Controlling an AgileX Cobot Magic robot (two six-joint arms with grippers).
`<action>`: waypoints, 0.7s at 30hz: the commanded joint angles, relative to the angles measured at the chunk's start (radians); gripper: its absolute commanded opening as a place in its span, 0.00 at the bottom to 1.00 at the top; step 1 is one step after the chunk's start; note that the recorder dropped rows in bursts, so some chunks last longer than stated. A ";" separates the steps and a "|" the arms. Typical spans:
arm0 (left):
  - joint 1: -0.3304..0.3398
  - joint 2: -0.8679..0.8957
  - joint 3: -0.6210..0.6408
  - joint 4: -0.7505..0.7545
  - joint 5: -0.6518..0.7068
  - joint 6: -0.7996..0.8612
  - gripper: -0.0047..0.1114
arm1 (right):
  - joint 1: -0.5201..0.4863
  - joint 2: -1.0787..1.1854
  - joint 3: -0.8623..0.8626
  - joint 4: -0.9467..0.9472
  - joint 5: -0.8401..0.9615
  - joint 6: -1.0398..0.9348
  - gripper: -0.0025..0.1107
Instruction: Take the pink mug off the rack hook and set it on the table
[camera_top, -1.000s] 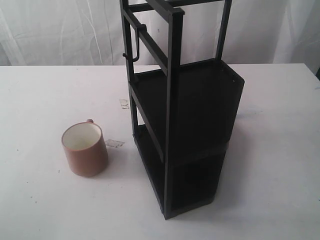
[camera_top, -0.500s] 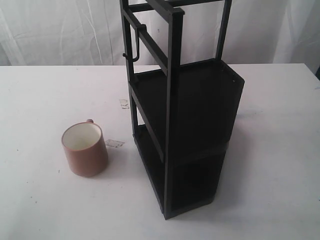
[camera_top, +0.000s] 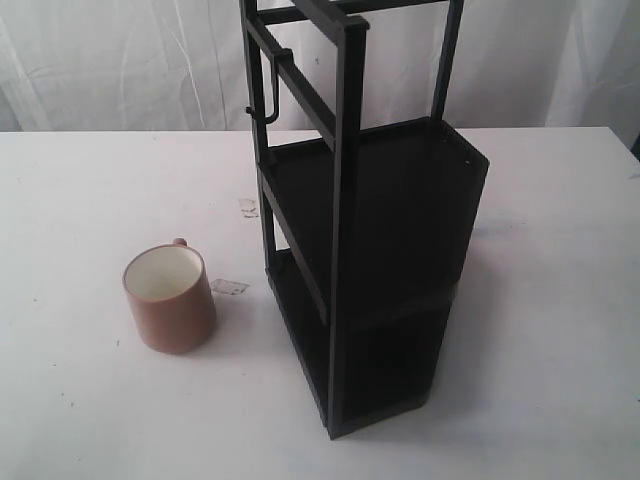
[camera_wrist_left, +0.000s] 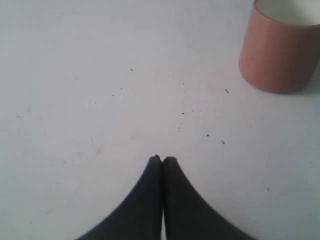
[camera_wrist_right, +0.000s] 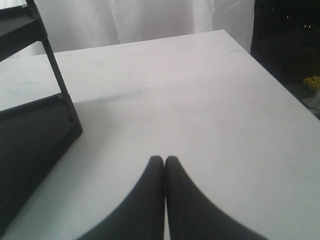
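Note:
The pink mug (camera_top: 170, 299) stands upright on the white table (camera_top: 90, 200), left of the black rack (camera_top: 370, 240), its handle turned away from the camera. The rack hook (camera_top: 268, 95) on the top bar hangs empty. In the left wrist view the pink mug (camera_wrist_left: 280, 47) sits apart from my left gripper (camera_wrist_left: 162, 160), which is shut with nothing in it. My right gripper (camera_wrist_right: 164, 160) is shut and empty above bare table (camera_wrist_right: 200, 100), with the rack's shelf corner (camera_wrist_right: 35, 125) off to one side. Neither gripper shows in the exterior view.
A small scrap (camera_top: 230, 287) lies on the table between the mug and the rack, another mark (camera_top: 247, 207) farther back. White curtains (camera_top: 120, 60) hang behind. The table's edge (camera_wrist_right: 272, 75) runs close in the right wrist view, with dark floor beyond.

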 joint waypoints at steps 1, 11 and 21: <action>0.001 -0.004 0.002 -0.006 0.037 0.027 0.04 | 0.007 -0.003 0.002 -0.008 -0.006 -0.010 0.02; 0.001 -0.004 0.002 0.133 0.035 0.027 0.04 | 0.007 -0.003 0.002 -0.008 -0.006 -0.021 0.02; 0.001 -0.004 0.002 0.133 0.033 0.025 0.04 | 0.007 -0.003 0.002 -0.008 -0.006 -0.021 0.02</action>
